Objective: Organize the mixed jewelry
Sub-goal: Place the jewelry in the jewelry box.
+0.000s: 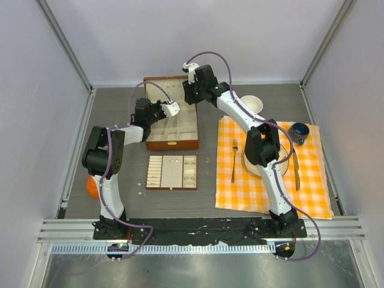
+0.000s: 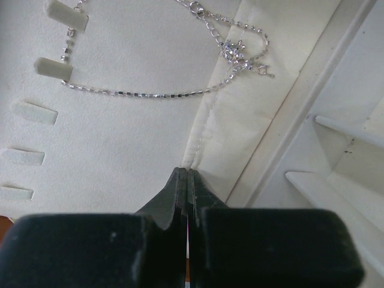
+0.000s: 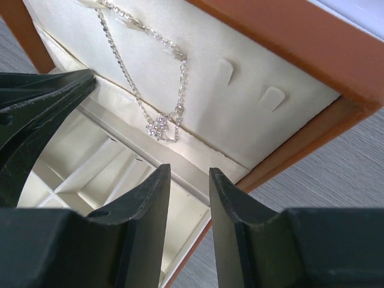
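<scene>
INSPECTOR: Grey tabletop point(image 1: 111, 108) inside white walls is carrying the lot. Where is the jewelry sitting?

ASSISTANT: The necklace point(image 2: 150, 94) is hanging on the cream lining of the box lid point(image 3: 252, 84), looped over the small tabs point(image 2: 53, 68), with its pendant point(image 2: 235, 51) dangling at the bottom of the loop. I judge it is being hung there so the chain is not tangling. One small ring point(image 1: 208, 160) is lying loose on the table right of the tray point(image 1: 172, 188). Another speck point(image 1: 141, 193) is lying left of it.

INSPECTOR: The pincers?

ASSISTANT: The left gripper point(image 2: 186, 177) is pressing its fingers flat together, nothing showing between them, tips pointing at the lining below the chain. The right gripper point(image 3: 188, 180) is hovering by the lid's far right corner, jaws standing partly apart and gripping nothing.

INSPECTOR: Obstructions?

ASSISTANT: Both wrists are crowding the open wooden box point(image 1: 173, 143), so each is standing in the other's path to the lid. The checked cloth point(image 1: 240, 192), with fork point(image 1: 233, 161), knife point(image 1: 296, 171), bowl point(image 1: 255, 103) and blue cup point(image 1: 298, 131), is lying well right, out of the way. With loose pieces lying outside the tray, sorting is looking unfinished.
</scene>
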Controlling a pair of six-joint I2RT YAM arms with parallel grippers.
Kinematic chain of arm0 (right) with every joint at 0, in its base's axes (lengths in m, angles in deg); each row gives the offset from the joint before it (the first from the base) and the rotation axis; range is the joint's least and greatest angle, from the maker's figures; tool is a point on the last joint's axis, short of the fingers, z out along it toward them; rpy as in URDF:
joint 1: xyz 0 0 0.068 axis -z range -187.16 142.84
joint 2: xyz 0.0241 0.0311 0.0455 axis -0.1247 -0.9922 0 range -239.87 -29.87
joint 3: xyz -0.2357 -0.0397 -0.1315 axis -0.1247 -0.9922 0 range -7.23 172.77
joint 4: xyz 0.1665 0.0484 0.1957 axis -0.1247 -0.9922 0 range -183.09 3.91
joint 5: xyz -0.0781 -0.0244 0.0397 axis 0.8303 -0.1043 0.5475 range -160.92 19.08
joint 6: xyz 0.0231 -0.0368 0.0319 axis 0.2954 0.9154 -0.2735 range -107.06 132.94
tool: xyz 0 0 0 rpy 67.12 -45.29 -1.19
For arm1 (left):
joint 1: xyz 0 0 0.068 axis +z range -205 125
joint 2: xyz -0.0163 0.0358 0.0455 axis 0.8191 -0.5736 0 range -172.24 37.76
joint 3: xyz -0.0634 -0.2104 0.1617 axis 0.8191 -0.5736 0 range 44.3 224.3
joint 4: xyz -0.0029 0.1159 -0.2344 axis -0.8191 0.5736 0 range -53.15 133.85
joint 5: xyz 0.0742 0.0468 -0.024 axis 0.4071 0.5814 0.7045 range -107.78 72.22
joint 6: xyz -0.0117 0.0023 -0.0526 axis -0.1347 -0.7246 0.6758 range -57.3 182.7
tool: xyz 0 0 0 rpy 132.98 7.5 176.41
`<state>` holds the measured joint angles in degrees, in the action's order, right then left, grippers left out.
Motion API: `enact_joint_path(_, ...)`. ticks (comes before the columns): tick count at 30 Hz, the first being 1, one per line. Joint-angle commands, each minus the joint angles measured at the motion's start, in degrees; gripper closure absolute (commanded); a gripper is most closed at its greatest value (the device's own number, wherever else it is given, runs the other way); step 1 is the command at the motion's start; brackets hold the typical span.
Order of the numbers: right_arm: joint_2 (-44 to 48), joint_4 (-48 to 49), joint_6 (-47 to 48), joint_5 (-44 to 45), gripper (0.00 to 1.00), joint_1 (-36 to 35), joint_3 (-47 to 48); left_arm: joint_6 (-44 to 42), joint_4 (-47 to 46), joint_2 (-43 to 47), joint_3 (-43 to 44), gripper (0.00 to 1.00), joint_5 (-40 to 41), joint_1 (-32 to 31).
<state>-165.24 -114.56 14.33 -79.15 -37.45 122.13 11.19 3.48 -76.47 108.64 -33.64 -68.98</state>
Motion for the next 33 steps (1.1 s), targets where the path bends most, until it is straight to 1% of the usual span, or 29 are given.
enact_joint_path(1, 4.76, 1.57, 0.11, -0.30, 0.62, -0.39, 0.28, 1.05, 5.15, 3.66, 0.79, 1.00, -4.62, 0.18)
enact_joint_path(11, 4.33, 1.49, -0.60, -1.52, 0.62, -0.57, 0.46, 1.49, 10.77, 7.62, 0.09, 1.00, -8.13, 0.18)
enact_joint_path(17, 4.59, 1.49, -1.12, -1.88, 0.61, -1.27, -0.42, 1.94, 12.18, 8.85, -0.17, 1.00, -8.75, 0.18)
enact_joint_path(24, 4.50, 1.66, -0.86, -1.00, 0.61, -2.24, -0.78, 2.46, 10.60, 9.91, -1.32, 1.00, -7.96, 0.18)
enact_joint_path(28, 4.85, 1.66, -0.60, -0.47, 0.61, -2.41, -1.04, 3.08, 8.76, 10.87, -1.93, 1.00, -5.59, 0.27)
enact_joint_path(31, 5.03, 1.66, -0.51, -0.21, 0.61, -2.41, -1.22, 2.64, 8.49, 11.05, -1.76, 0.82, -4.27, 0.44)
enact_joint_path(32, 5.12, 1.58, -0.51, -0.12, 0.61, -2.41, -1.13, 2.46, 8.06, 10.88, -1.84, 0.70, -3.83, 0.44)
enact_joint_path(33, 5.03, 1.57, -0.42, -0.03, 0.61, -2.41, -1.13, 1.94, 7.88, 10.79, -1.85, 0.65, -3.66, 0.44)
